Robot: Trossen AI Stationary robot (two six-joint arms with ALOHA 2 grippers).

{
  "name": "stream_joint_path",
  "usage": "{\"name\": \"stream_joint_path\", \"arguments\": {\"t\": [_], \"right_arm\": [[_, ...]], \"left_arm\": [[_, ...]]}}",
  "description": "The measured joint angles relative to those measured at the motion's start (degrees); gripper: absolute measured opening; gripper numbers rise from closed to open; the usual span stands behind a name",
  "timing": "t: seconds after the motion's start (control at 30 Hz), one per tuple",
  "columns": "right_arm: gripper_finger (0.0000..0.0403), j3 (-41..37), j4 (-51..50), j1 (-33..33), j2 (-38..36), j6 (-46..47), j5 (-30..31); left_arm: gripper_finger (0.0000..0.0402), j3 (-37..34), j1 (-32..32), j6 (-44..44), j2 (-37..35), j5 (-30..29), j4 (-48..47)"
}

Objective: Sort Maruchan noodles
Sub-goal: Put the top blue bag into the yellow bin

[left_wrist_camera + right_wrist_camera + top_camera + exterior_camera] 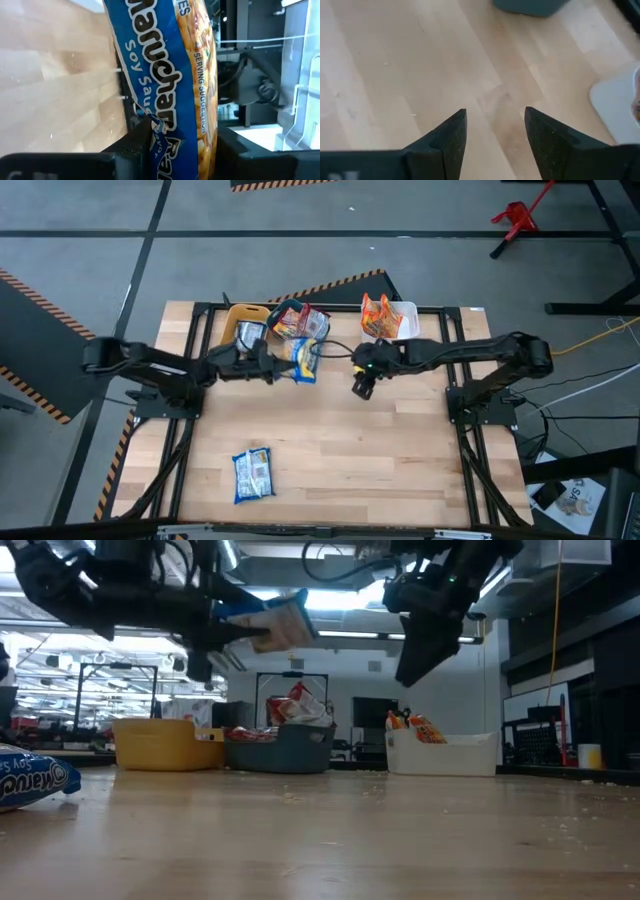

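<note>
Held packet: a blue Maruchan packet (pixel 170 85) is clamped in my left gripper (pixel 285 365), raised near the yellow bin (pixel 232 320).
Right gripper (pixel 495 135): empty, fingers apart, above bare table (pixel 380 470).
Progress: I judge it mostly done; red packets (pixel 300 320) fill the teal bin (pixel 290 752), orange packets (pixel 378 315) the white bin (pixel 405 320).
Remaining: one blue packet on the table (pixel 252 475).
Obstacles: none apparent.

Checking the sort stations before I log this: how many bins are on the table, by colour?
Yellow bin: 1
Teal bin: 1
White bin: 1
Total: 3
</note>
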Motion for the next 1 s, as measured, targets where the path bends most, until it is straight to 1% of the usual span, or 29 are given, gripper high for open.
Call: {"name": "stream_joint_path", "arguments": {"t": [0.27, 0.43, 0.53, 0.67, 0.83, 0.93, 1.0], "right_arm": [[0.0188, -0.02, -0.62, 0.02, -0.3, 0.29, 0.61], [0.0188, -0.02, -0.63, 0.02, -0.3, 0.65, 0.34], [0.0188, -0.02, -0.6, 0.02, -0.3, 0.75, 0.2], [0.0188, -0.02, -0.55, 0.02, -0.3, 0.78, -0.14], [0.0188, -0.02, -0.57, 0.02, -0.3, 0.81, -0.14], [0.0188, -0.02, -0.57, 0.04, -0.3, 1.27, -0.22], [0.0188, -0.02, -0.57, 0.04, -0.3, 1.32, -0.58]], "left_arm": [[0.0124, -0.02, 8.25, 1.73, -17.31, 0.44, -19.88], [0.0124, -0.02, 15.51, 4.06, -25.53, 4.71, -34.58], [0.0124, -0.02, 19.64, 6.27, -29.61, 6.9, -41.32], [0.0124, -0.02, 25.02, 9.05, -32.71, 9.06, -48.39], [0.0124, 0.73, 31.44, 12.11, -33.41, 12.46, -50.64], [0.0124, 4.29, 35.38, 16.67, -33.4, 14.84, -56.37], [0.0124, 7.94, 38.4, 21.13, -33.16, 15.7, -63.4]]}}
